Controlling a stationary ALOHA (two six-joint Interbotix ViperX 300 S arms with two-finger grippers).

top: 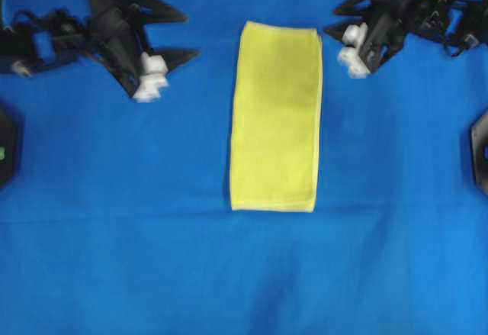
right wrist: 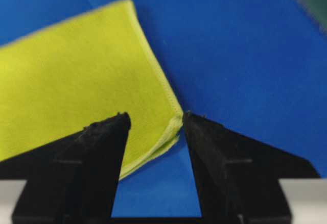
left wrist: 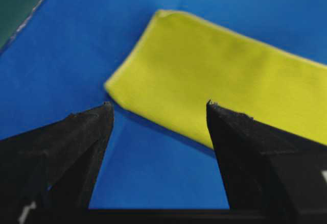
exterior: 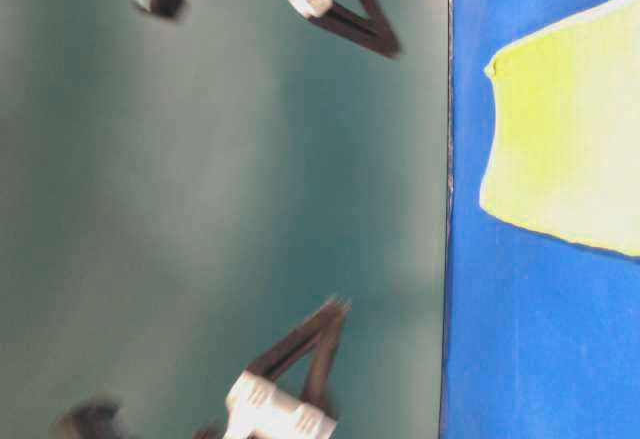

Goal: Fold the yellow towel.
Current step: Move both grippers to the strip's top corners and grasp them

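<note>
The yellow towel (top: 276,117) lies flat as a narrow doubled rectangle in the middle of the blue cloth, long side running front to back. My left gripper (top: 189,35) hangs open at the back left, apart from the towel. In the left wrist view the gripper (left wrist: 159,104) has only blue cloth between its fingers, and the towel's (left wrist: 219,81) folded edge lies beyond. My right gripper (top: 332,18) hangs open at the back right. The right wrist view has the towel's (right wrist: 76,81) two-layered hemmed corner below the gripper's (right wrist: 156,116) spread fingertips, not pinched.
A large blue cloth (top: 114,236) covers the table. Dark fixtures sit at its left edge (top: 6,148) and right edge (top: 479,152). In the table-level view, the cloth's edge (exterior: 448,159) meets a green backdrop, and the towel (exterior: 570,139) shows at the right.
</note>
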